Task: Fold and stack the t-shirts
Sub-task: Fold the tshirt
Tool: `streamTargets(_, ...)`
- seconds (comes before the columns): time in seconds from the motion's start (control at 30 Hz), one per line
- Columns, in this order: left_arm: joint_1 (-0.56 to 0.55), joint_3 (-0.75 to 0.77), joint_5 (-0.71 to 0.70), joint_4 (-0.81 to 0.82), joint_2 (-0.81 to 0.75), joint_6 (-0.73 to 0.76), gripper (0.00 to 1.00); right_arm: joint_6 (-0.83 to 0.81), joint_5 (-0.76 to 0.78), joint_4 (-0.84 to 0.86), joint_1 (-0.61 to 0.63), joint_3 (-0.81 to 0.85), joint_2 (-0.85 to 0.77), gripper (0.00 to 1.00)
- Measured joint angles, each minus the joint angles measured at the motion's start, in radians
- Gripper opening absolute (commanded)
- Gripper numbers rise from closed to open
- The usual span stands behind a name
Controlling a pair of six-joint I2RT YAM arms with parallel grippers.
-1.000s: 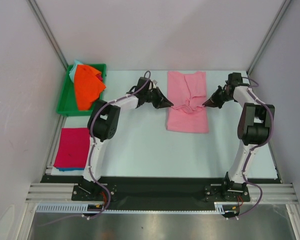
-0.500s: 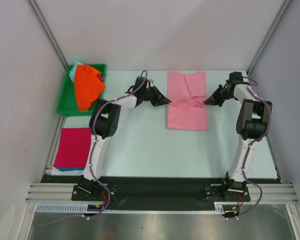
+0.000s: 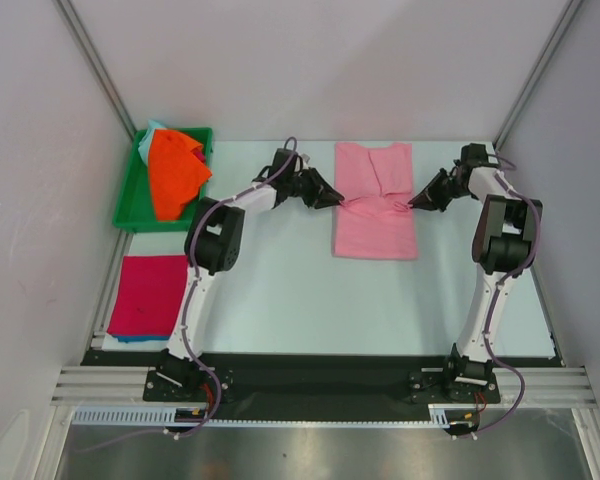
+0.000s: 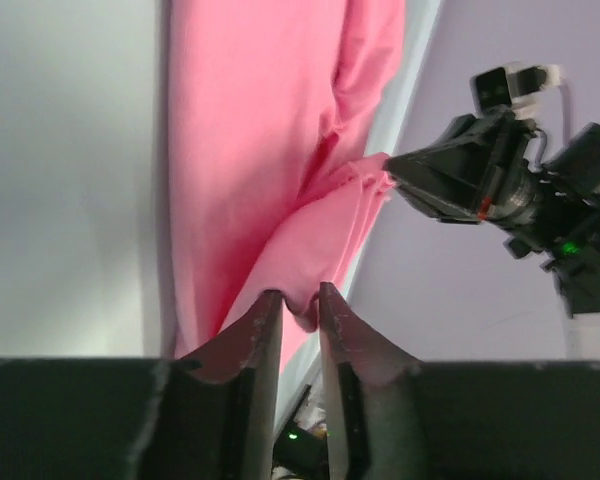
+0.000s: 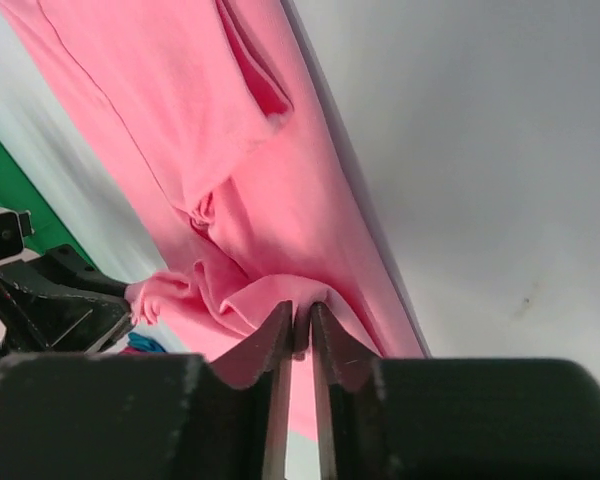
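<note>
A pink t-shirt (image 3: 375, 215) lies at the back middle of the table, partly folded, with a raised fold across it. My left gripper (image 3: 337, 200) is starting to open at the fold's left edge; in the left wrist view its jaws are loosening around the pink cloth (image 4: 300, 300). My right gripper (image 3: 413, 204) is just starting to open at the fold's right edge; the cloth (image 5: 302, 300) sits between its jaws. A folded magenta shirt (image 3: 145, 295) lies at the near left on something blue.
A green tray (image 3: 130, 205) at the back left holds an orange shirt (image 3: 175, 175) and a teal one beneath. White walls and slanted metal posts stand close on the left, back and right.
Both grippers have carried the pinched fold of the pink shirt toward the far edge. The lower half of the shirt still lies flat on the table.
</note>
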Motion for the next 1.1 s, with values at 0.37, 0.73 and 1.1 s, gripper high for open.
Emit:
streamTargets(0.37, 0.022, 0.265, -0.216, -0.439, -0.042, 0.365, 0.57, -0.103, 0.023, -0.095, -0.093, 0.27, 0.084, 0.41)
streamTargets(0.73, -0.091, 0.023, -0.189, -0.34, -0.204, 0.463, 0.44, -0.018, -0.153, 0.286, 0.032, -0.299, -0.189, 0.24)
streamTargets(1.1, -0.113, -0.012, -0.133, -0.136, -0.073, 0.412, 0.43, 0.3, -0.32, 0.868, 0.061, -0.409, 0.0, 0.22)
